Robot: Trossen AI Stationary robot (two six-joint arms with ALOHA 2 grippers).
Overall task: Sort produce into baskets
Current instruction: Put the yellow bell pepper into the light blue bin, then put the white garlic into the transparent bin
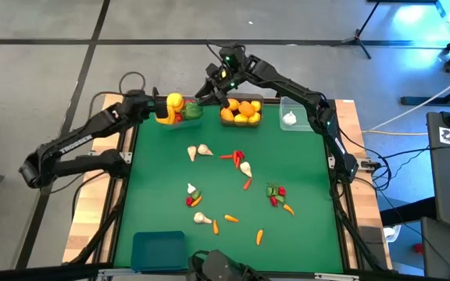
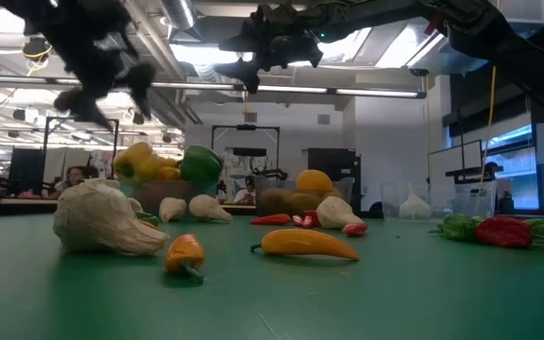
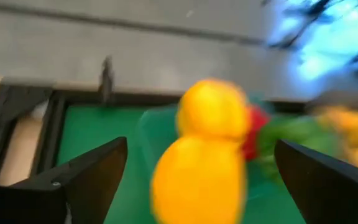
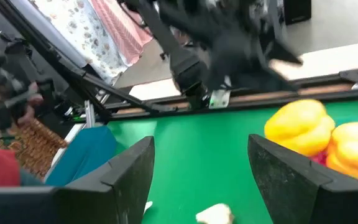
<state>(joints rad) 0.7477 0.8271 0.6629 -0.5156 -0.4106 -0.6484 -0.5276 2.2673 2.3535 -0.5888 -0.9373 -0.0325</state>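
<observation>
- The left gripper (image 1: 159, 108), fingers spread and empty, sits in the upper left of the high view, right beside the translucent teal plastic bin (image 1: 180, 119) heaped with yellow, red and green toy peppers (image 1: 176, 104).
- The right gripper (image 1: 209, 90), also spread and empty, hovers in the upper centre, between that bin and the dark bin of oranges and lemons (image 1: 241, 111).
- The loose toy produce (image 1: 200, 151) lies mid-mat, below both grippers; the nearest white garlic bulbs seem about equally reachable.

Grey floor (image 1: 37, 47) outside; ceiling strip lights (image 2: 366, 93) glow overhead.
</observation>
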